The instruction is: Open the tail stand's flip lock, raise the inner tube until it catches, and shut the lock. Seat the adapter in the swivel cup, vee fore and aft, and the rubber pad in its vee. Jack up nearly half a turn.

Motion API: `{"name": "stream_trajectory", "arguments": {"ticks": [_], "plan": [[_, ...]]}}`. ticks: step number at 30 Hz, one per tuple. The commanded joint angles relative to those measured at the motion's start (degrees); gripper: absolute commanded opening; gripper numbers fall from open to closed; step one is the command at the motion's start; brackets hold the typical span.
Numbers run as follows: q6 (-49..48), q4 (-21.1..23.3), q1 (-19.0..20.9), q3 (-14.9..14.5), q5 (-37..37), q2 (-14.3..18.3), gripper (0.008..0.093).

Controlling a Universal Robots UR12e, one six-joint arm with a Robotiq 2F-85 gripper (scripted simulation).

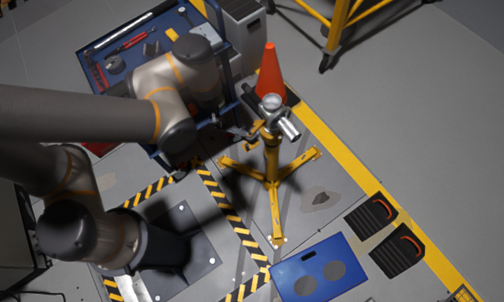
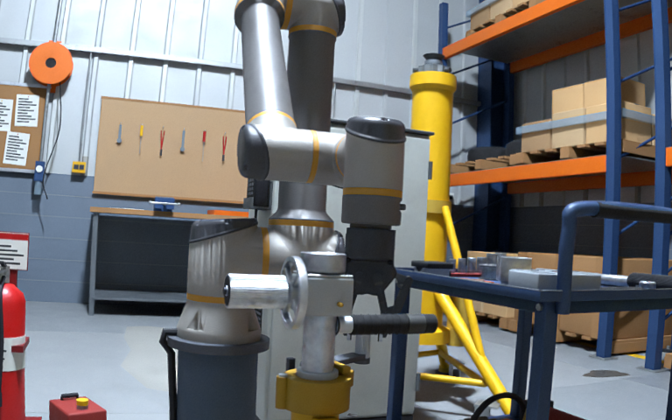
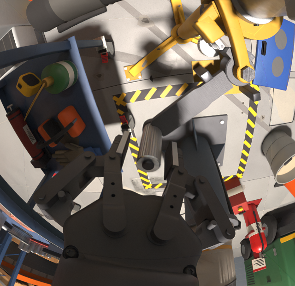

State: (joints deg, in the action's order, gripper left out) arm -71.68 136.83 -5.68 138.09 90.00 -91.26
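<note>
My gripper is open and holds nothing; it hangs pointing down over the black knurled jack handle, whose ribbed end lies between my fingers in the wrist camera. The handle sticks out sideways from the silver jack head of the yellow tail stand. A silver cylinder projects from the head's opposite side. The swivel cup on top is empty. The yellow collar sits where the silver inner tube enters the outer tube. The adapter and rubber pad are not identifiable.
Behind the stand is an orange cone and a blue tool cart right beside my gripper. A blue tray and two black chocks lie on the floor beyond the tripod legs. A fire extinguisher stands far left.
</note>
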Motion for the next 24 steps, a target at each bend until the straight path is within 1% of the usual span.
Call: {"name": "stream_trajectory", "arguments": {"ticks": [1, 9, 24], "plan": [[0.00, 0.01, 0.00, -0.05, 0.00, -0.03, 0.0480], [0.00, 0.02, 0.00, -0.04, 0.00, -0.02, 0.0480], [0.00, 0.02, 0.00, -0.04, 0.00, -0.02, 0.0185]]}}
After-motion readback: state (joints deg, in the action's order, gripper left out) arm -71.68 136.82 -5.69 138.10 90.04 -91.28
